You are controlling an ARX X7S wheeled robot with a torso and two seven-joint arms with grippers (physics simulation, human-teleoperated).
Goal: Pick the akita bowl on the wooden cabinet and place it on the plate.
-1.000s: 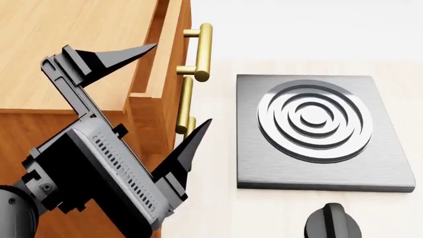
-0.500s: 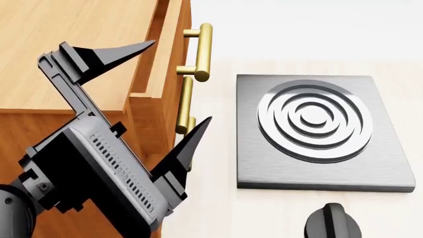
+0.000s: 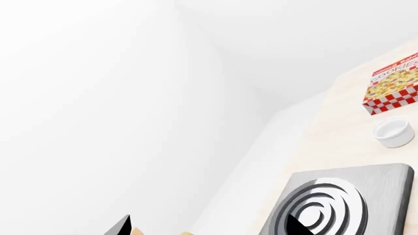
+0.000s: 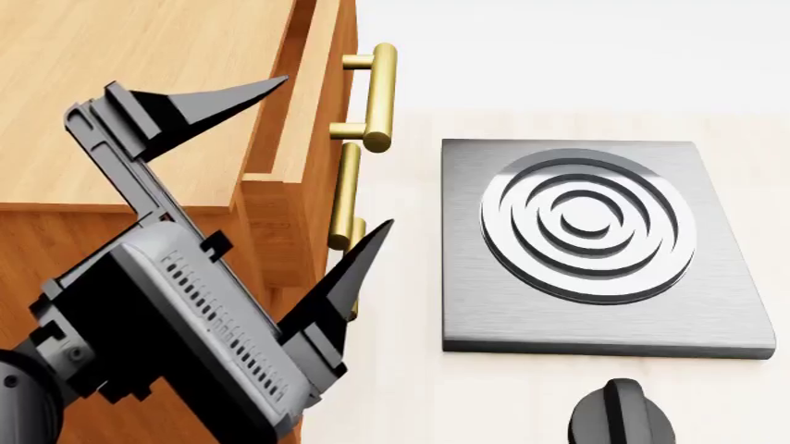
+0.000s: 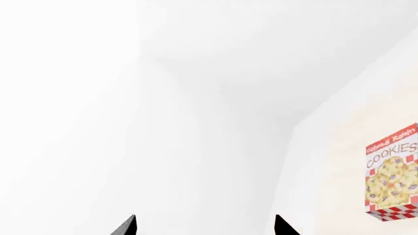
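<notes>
Here your wooden cabinet (image 4: 111, 102), orange-brown wood grain with brass bar handles (image 4: 376, 97), fills the left of the head view; the bowl shows only in the left wrist view, the plate in none. Your left gripper (image 4: 327, 162) hangs in front of it, black pointed fingers (image 4: 210, 102) spread wide, holding nothing. Right of it lies a brushed grey square stove (image 4: 494, 305) with concentric rings. The right gripper (image 5: 205, 226) shows only two well-separated fingertips, empty. Farther off sit a cookie box (image 3: 395, 88) and a plain white bowl (image 3: 394, 132).

Right wrist view: mostly blank white wall. Two dark fingertips (image 5: 127, 226) of the right tool (image 5: 203, 227) poke in at the frame edge, set well apart, nothing between them. A red-and-white checked cookie box (image 5: 392, 174), lettered "COOKIES", lies on the pale desk (image 5: 339, 161).
</notes>
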